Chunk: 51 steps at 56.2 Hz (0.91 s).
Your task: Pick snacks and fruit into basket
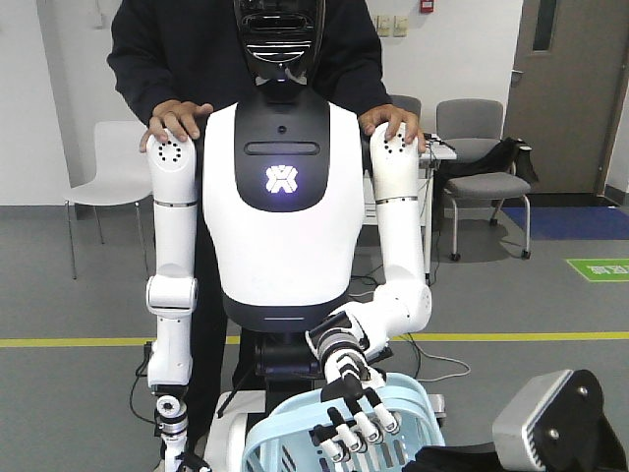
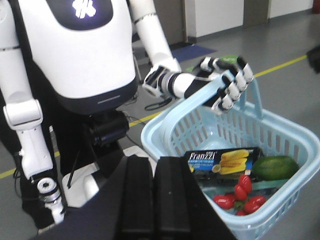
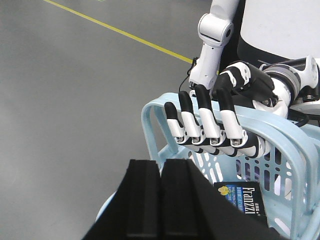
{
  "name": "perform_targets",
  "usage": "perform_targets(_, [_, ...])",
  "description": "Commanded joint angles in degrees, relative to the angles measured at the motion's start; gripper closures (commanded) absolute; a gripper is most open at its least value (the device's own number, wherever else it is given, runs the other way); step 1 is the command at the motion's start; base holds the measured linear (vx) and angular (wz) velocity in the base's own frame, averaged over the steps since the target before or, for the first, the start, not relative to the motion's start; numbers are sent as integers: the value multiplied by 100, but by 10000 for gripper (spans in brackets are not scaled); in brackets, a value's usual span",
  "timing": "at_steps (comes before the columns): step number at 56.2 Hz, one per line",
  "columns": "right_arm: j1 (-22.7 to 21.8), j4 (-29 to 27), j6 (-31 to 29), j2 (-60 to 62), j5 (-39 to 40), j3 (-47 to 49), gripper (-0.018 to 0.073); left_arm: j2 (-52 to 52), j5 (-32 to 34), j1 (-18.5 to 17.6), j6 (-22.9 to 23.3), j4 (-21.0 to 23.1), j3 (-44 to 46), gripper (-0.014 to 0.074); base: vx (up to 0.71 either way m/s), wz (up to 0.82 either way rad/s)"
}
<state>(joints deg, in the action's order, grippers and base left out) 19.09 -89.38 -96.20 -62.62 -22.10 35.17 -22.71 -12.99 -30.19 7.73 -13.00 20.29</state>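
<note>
Left gripper (image 2: 153,200): pads pressed together, nothing held.
Right gripper (image 3: 161,200): pads pressed together, nothing held.
Basket (image 2: 280,135): handle clasped by humanoid hand (image 2: 227,82).
Franzzi box (image 2: 222,161): laid inside the basket; green fruit (image 2: 274,167) at its 3 o'clock, red fruits (image 2: 243,192) at 6.

The light blue basket (image 2: 280,131) carries the things and hangs by its hoop handle from a humanoid's hand (image 2: 227,80), clear of the grey floor (image 3: 75,90). Inside lie a Franzzi box (image 2: 222,161), a green fruit (image 2: 274,167) just beside it, and red berries (image 2: 240,195) in front
</note>
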Motion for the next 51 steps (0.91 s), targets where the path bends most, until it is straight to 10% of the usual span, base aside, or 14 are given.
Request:
perform_targets(1, [-15,-193,-27,119,-114,153,572,172,631,358,89,-93,-234,594,0,0])
perform_targets(19, [-15,-193,-27,119,-114,153,572,1600,2461,2055,405,124,-2166,594,0,0])
perform_targets(24, [-15,-193,-27,119,-114,153,572,1898,1862,2337,679,159,-2179,594,0,0])
perform_targets(51, [-15,-206,-27,119,-115,153,573,2239,865,2568,667,138,-2174,594,0,0])
